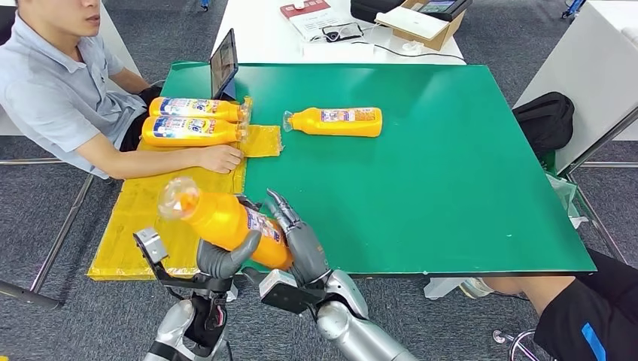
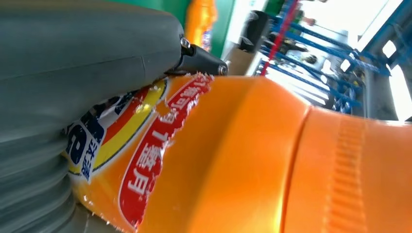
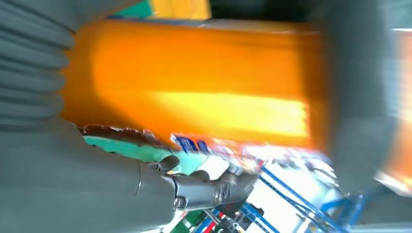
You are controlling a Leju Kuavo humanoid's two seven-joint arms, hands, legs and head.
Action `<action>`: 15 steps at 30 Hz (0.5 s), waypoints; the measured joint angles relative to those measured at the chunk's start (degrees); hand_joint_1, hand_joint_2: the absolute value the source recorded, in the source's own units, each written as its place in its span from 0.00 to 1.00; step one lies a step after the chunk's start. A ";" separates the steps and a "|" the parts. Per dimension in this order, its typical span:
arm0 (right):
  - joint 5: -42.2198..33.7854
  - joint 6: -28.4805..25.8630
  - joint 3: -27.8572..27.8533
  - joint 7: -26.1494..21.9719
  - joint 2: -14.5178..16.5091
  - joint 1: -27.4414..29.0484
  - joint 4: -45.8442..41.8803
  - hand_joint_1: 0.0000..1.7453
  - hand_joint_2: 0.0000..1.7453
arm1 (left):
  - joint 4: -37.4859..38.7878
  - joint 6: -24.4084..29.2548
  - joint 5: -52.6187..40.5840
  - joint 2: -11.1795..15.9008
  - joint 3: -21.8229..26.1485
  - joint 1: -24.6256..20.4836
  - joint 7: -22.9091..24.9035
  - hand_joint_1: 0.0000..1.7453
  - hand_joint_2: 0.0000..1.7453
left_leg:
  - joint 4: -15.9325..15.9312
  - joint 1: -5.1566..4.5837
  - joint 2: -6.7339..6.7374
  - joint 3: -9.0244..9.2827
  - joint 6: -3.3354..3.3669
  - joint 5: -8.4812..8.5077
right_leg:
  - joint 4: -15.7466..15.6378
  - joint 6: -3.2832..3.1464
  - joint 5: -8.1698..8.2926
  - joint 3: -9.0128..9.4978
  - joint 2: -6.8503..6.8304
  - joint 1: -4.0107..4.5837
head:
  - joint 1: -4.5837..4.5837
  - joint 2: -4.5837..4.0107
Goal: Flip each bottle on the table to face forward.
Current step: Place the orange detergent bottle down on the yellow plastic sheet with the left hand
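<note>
- Head view: an orange plastic bottle with a clear cap and a printed label (image 1: 222, 219) is held above the near left corner of the green table (image 1: 451, 188), tilted, with its cap end toward the left and slightly raised.
- The left hand (image 1: 223, 257) cups the bottle from below, its thick grey thumb wrapped up over the body.
- The right hand (image 1: 297, 237) presses against the base end of the same bottle, with its dark fingers extended along the side.
- Left wrist view: the bottle's orange body (image 2: 252, 160) lies directly against the grey thumb (image 2: 87, 58), and the red and blue label faces the camera.
- Right wrist view: the picture is blurred; the orange body (image 3: 194, 82) sits between the ribbed cover and a grey finger (image 3: 359, 97).
- A second orange bottle (image 1: 336, 121) lies on its side near the far left part of the table, cap pointing left, label visible.
- Two further orange bottles (image 1: 192, 120) lie side by side on a yellow sheet (image 1: 135, 210) that covers the left edge of the table.
- A seated person in a grey shirt rests a hand (image 1: 220, 158) on the yellow sheet, just beside those two bottles.
- A dark tablet (image 1: 223, 62) stands at the far left corner of the table.
</note>
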 joint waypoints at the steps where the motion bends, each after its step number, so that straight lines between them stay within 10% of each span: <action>1: -0.39 -0.49 -0.01 -0.38 0.07 0.39 -0.71 0.00 0.00 | 0.29 0.22 1.05 -0.10 0.46 -0.18 0.32 1.00 1.00 | 0.00 0.00 0.00 0.00 0.00 0.00 | 0.00 0.00 0.00 -0.01 0.00 0.00 | 0.00 0.00; 15: -3.67 -13.41 2.74 -1.03 -1.15 3.06 -12.73 0.00 0.00 | 5.80 9.89 0.62 -0.42 8.05 -5.88 0.26 1.00 1.00 | 0.00 0.01 0.02 0.00 0.00 0.01 | 0.01 0.00 0.01 0.00 0.00 0.00 | 0.01 0.00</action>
